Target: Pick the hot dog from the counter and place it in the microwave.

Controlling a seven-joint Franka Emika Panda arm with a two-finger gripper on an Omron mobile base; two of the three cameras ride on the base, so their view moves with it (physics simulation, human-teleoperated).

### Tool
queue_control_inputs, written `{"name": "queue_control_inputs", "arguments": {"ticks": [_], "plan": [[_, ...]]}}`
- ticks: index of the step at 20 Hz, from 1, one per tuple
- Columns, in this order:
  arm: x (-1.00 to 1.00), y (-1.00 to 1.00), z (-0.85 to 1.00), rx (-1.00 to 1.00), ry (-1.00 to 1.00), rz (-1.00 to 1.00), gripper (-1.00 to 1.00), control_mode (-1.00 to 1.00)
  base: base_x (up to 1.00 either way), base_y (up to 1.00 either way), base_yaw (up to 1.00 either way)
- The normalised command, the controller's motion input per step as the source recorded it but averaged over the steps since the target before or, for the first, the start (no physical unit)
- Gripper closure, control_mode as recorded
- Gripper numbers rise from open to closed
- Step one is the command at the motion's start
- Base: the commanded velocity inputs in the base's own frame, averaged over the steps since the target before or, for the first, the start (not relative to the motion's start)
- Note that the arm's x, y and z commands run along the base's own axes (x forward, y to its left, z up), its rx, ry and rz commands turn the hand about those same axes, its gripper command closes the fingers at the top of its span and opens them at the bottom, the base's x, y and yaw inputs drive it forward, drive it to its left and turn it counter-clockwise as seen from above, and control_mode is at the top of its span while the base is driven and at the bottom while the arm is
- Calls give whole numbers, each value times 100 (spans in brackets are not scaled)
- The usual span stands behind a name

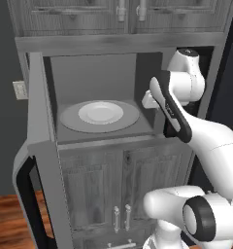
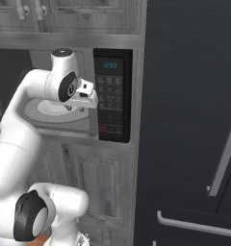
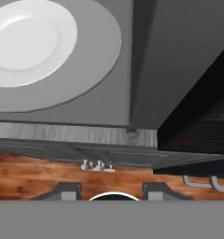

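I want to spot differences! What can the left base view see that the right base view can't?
The left base view alone shows the microwave's open door swung out at the left. The right base view alone shows the keys and lit display of the dark keypad panel. Both show the white plate on the turntable and the robot's arm.

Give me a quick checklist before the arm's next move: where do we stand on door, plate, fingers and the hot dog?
1. Microwave door open: ok, swung wide to the left.
2. White plate on the turntable: ok, bare, ready to receive.
3. Hot dog in the microwave: not ok, not on the plate.
4. Fingers free: ok, apart with nothing between them in the hand view.
5. Gripper near the opening: ok, by its front right edge beside the keypad panel.
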Motion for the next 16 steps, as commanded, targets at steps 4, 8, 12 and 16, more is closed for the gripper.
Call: {"name": "queue_control_inputs", "arguments": {"ticks": [4,8,12,16], "plan": [[0,0,0,0,0,0,-100,100,-8,0,0],[0,0,0,0,0,0,-100,100,-67,-12,0],[0,0,0,0,0,0,-100,100,-89,-28,0],[0,0,0,0,0,0,-100,100,-43,-8,-15]]}}
